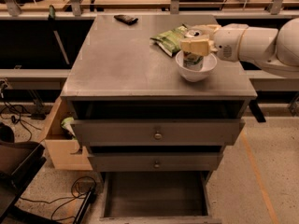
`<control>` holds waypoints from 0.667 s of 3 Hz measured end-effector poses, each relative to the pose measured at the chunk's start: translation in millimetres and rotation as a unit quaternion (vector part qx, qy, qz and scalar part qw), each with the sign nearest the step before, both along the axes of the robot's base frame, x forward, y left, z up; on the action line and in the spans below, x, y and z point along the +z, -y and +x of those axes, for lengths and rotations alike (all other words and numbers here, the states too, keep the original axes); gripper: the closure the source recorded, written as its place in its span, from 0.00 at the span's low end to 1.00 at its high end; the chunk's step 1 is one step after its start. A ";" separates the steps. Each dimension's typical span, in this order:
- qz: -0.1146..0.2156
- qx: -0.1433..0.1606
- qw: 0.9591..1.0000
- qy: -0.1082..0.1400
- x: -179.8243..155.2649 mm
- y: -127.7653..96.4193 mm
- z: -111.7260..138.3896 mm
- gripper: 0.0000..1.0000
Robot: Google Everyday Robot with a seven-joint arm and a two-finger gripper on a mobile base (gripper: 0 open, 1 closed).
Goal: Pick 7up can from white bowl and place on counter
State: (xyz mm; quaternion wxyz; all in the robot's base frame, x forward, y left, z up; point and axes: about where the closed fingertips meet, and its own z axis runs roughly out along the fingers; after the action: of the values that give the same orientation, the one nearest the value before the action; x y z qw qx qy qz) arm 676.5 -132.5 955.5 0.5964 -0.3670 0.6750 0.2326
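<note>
1. Gripper [192, 38]: located over the right part of the counter [126, 59], directly above the white bowl [198, 73]. It reaches in from the right on a smooth, rounded white arm [254, 43].
2. Gripper condition: the two blocky cream fingers [195, 46] are clamped on the upper part of the 7up can [191, 60], one on the near side and one on the far side. The shiny metal top of the can shows between them.
3. 7up can: a small cylinder with whitish and green sides. It stands upright inside the white bowl. Its lower end is hidden behind the bowl wall, so contact with the bowl bottom cannot be confirmed.
4. White bowl: round, glossy and plain, tapering to a narrow base. It rests on the counter near the right front corner.
5. Counter: a flat, square, dull grey metal top with faint scuffs. It forms the top of a grey drawer cabinet.
6. Green snack bag [170, 38]: flat and crinkled. It lies on the counter just behind and to the left of the bowl.
7. Dark flat object [126, 19]: small, and lies near the far left edge of the counter, well apart from the bowl.
8. Cabinet front: the top drawer [158, 133] and the middle drawer [156, 163] each carry a round metal knob. The bottom drawer [156, 195] is pulled out.
9. Wooden box [58, 150]: pale, and sits against the left side of the cabinet.
10. Cables [70, 195]: dark, and trail across the speckled floor at lower left.
</note>
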 end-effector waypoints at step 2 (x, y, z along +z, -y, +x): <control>-0.038 0.057 0.996 0.063 82.7 -85.7 -15.6 1.00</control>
State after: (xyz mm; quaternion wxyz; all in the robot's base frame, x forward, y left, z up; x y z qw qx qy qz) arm 661.0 -46.7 1038.2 0.6089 -0.4408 0.6228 0.2168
